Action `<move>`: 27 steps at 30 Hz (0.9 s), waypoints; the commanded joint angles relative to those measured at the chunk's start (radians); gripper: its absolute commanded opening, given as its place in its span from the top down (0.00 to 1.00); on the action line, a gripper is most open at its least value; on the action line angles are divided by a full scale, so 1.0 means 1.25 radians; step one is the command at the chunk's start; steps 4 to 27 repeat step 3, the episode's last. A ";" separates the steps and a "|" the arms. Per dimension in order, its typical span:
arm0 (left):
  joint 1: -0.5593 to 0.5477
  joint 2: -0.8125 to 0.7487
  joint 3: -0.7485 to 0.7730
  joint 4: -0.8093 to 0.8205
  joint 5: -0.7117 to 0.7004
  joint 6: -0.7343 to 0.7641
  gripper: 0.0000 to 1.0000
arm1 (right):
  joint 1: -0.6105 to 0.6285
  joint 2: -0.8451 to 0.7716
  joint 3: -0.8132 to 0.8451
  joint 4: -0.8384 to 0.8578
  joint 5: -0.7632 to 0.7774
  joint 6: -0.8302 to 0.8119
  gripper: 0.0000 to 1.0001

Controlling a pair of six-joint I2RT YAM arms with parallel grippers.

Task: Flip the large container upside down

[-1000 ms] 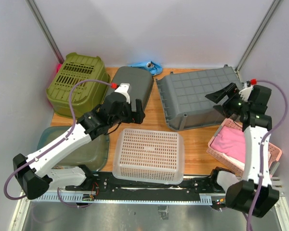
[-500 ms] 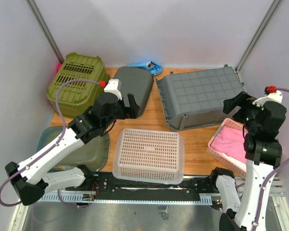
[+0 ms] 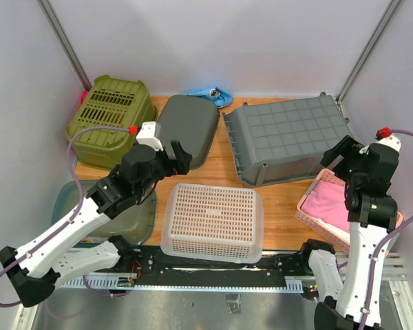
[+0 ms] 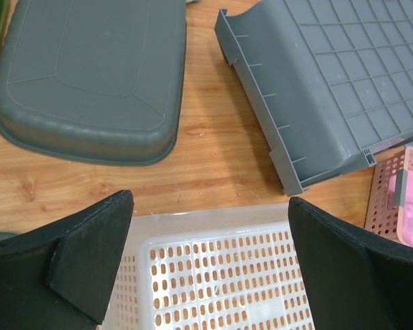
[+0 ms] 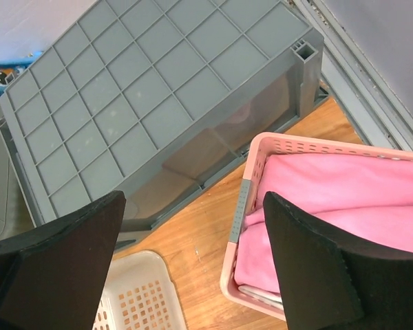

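- A wooden bench sits inside white walls, crowded with tubs and baskets.
- The large grey container lies at the back right, its gridded base facing up and its rim down toward the bench. It has not shifted over the last second.
- The right gripper was at the container's right end a second ago. It has since drawn back and now hangs above the pink basket, clear of the container, with its fingers spread wide and nothing between them.
- The left gripper has also pulled back toward the near left. It is over the far edge of the white mesh basket, spread wide and empty.
- Both arms have let go and backed off while the container stayed base-up, so the flip looks complete. What remains seems to be only the retreat.
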 commanded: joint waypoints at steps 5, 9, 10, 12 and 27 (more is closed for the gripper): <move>-0.005 -0.013 -0.001 0.041 -0.032 0.002 0.01 | 0.009 -0.002 0.022 0.005 0.031 0.007 0.17; -0.005 -0.013 -0.001 0.041 -0.032 0.002 0.01 | 0.009 -0.002 0.022 0.005 0.031 0.007 0.17; -0.005 -0.013 -0.001 0.041 -0.032 0.002 0.01 | 0.009 -0.002 0.022 0.005 0.031 0.007 0.17; -0.005 -0.013 -0.001 0.041 -0.032 0.002 0.01 | 0.009 -0.002 0.022 0.005 0.031 0.007 0.17; -0.005 -0.013 -0.001 0.041 -0.032 0.002 0.01 | 0.009 -0.002 0.022 0.005 0.031 0.007 0.17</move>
